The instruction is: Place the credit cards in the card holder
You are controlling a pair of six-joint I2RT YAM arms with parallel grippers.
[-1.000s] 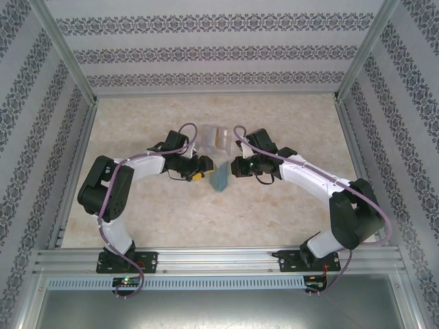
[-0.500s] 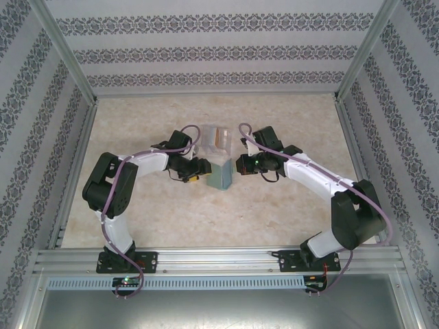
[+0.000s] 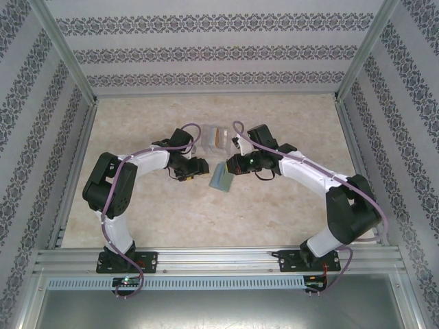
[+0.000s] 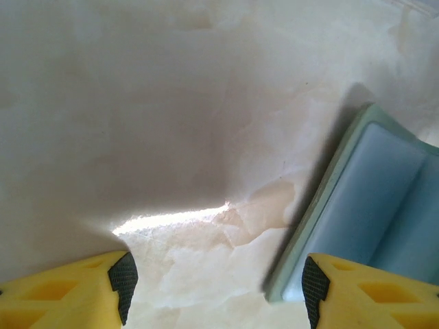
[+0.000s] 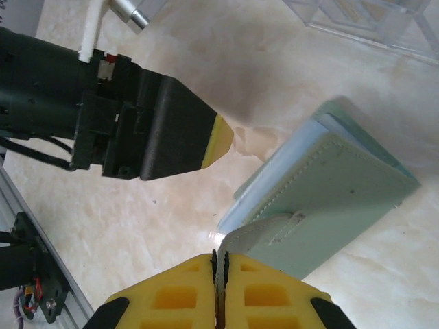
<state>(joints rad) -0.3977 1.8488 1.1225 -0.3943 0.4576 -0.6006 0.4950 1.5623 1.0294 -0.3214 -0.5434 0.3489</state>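
Note:
The sage-green card holder [image 3: 221,179] lies tilted on the table between my two grippers, its grey-blue inside [image 4: 387,205] showing in the left wrist view. My right gripper [image 5: 219,264] is shut on the small flap [image 5: 257,236] at the edge of the card holder [image 5: 336,188]. To the holder's left, my left gripper [image 4: 216,281] stands open with bare table between its fingers; its right finger [image 4: 343,288] sits by the holder's near corner. The credit cards [image 3: 218,136], one of them orange, stand in a clear plastic stand behind the grippers.
The clear plastic stand [image 3: 212,137] sits just behind both grippers and shows at the top right of the right wrist view [image 5: 370,20]. Patterned walls and metal frame posts [image 3: 68,62] enclose the beige table [image 3: 288,212].
The card holder has gone from standing narrow on edge to leaning over and showing more of its face. The right gripper has shifted slightly left with it, and the left gripper has eased back a little.

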